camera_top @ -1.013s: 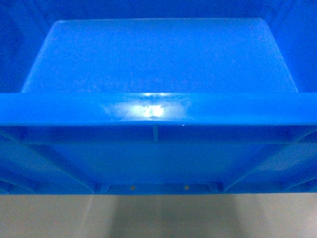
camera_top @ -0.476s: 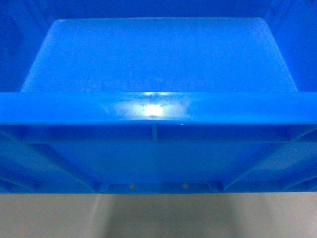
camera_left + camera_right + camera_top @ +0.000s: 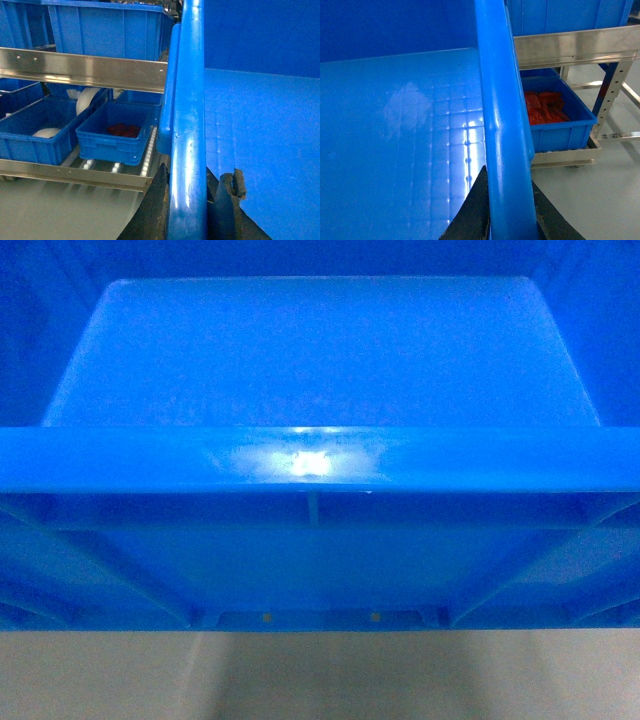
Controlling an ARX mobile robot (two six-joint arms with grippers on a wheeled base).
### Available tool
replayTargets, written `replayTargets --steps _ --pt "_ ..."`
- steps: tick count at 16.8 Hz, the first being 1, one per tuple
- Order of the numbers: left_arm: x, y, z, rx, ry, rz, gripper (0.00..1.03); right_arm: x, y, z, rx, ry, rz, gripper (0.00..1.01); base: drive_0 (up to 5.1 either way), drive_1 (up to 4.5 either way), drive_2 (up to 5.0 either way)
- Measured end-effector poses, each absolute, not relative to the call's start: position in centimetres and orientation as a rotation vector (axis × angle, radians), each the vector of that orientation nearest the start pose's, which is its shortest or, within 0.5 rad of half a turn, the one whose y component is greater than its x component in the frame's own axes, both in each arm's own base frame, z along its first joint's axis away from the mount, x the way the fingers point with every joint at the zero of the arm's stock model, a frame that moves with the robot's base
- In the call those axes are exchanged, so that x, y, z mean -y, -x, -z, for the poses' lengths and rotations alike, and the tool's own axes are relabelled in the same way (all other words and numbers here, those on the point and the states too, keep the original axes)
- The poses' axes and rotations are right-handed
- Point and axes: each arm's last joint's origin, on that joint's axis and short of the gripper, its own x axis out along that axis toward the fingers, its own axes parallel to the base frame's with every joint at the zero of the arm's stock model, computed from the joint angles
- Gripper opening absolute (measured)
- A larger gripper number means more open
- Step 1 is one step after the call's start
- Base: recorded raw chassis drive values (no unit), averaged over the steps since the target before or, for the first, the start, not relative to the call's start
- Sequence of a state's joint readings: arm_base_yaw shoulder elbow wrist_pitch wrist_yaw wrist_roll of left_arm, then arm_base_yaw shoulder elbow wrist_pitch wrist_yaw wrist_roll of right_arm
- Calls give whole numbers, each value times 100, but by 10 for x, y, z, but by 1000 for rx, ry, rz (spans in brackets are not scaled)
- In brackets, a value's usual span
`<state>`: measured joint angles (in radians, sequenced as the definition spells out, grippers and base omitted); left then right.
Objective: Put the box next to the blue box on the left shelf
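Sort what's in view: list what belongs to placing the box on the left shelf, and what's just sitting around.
Job:
the box
left gripper, clamped on its rim
right gripper, clamped on its rim
left shelf rollers
small blue box on that shelf

Bystanders:
bin of red parts
bin with white items

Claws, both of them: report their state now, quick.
Left claw: closed on the rim of the box.
Right claw: closed on the box's opposite rim.

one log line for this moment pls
box carried, empty | left gripper shut on rim | right gripper shut on rim | left shelf ahead
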<state>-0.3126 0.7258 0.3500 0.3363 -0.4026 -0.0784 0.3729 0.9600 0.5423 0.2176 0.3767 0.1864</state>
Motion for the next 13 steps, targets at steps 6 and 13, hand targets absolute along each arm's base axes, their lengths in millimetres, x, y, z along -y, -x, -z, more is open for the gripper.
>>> replayTargets --steps 6,13 --pt "40 -162 -241 -28 66 -91 10 -66 -199 -257 -179 -114 20 10 0 0 0" --pt "41 -162 -241 -33 64 -91 10 -66 -199 -257 -185 -112 21 10 0 0 0"
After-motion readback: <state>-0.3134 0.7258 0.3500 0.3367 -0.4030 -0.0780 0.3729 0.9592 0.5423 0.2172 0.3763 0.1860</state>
